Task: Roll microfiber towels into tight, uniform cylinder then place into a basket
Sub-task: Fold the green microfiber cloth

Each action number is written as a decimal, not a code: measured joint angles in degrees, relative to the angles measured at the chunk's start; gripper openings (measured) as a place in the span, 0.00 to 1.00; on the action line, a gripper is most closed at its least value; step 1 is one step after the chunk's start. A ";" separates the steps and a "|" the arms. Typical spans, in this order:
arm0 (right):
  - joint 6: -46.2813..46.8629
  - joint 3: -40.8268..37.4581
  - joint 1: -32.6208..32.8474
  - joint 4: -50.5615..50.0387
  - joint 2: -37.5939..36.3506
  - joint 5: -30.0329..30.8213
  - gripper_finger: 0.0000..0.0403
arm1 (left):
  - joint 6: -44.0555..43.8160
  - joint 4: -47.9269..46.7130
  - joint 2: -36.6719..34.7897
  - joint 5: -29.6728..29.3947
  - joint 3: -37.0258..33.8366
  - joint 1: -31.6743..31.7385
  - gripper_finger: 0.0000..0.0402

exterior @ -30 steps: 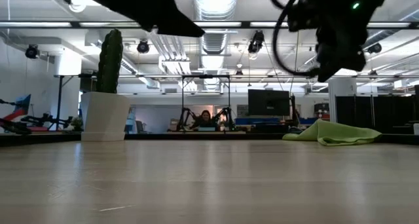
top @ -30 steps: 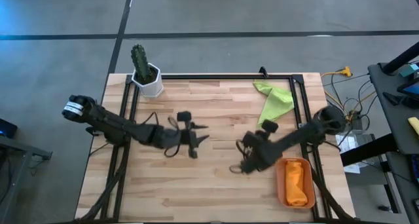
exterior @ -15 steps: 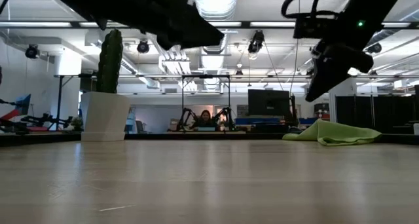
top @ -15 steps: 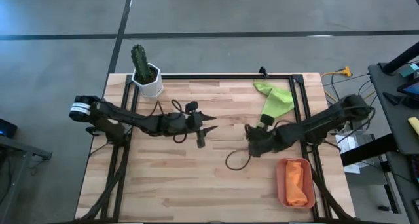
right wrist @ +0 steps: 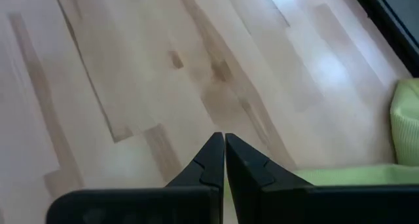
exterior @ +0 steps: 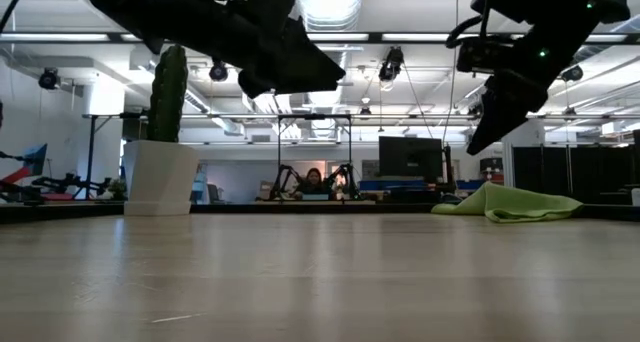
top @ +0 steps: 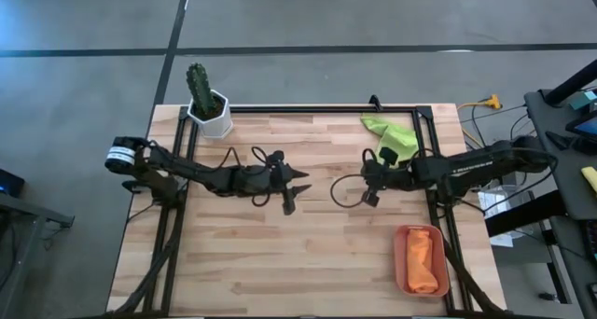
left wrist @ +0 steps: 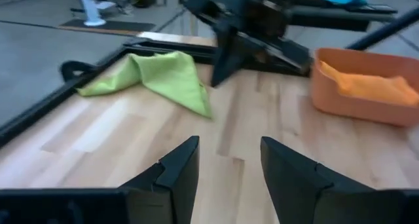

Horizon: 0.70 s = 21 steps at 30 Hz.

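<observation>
Down at the front right corner of the table (top: 280,263) sits the basket (top: 401,258), a terracotta tray with rounded corners, and the orange towel (top: 424,263) lies inside it, bunched lengthwise and filling most of the tray. From my left wrist view the same basket (left wrist: 327,93) shows the orange cloth (left wrist: 370,86) rising a little above its rim.

My lime green towel (top: 394,138) is still outside the basket, lying loose and crumpled near the back right corner of the table, part of it draped toward the black frame rail there. It shows as a low green heap in the low view (exterior: 510,204) and as a loose, crumpled cloth in my left wrist view (left wrist: 163,76).

My left claw (top: 291,190) hangs above the middle of the table, its fingers (left wrist: 177,165) spread apart with bare wood between them, pinching nothing. My right claw (top: 369,177) hangs above the table right of centre, just beside the near edge of the green towel, its fingers (right wrist: 213,162) pressed together and empty.

At the back left corner stands a white pot (top: 213,117) holding a green cactus (top: 198,84), upright and well apart from both claws.
</observation>
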 joint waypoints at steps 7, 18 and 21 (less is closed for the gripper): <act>-9.24 -1.88 -2.26 4.60 2.61 -0.25 0.02 | 0.07 0.92 1.86 0.54 0.68 -1.99 0.37; -17.53 -1.49 -3.94 10.29 2.52 4.60 0.02 | 0.08 0.70 1.88 0.52 0.70 -3.40 0.37; -20.72 -1.49 -3.94 12.07 2.48 6.90 0.02 | 0.32 0.70 1.88 0.52 0.72 -3.47 0.37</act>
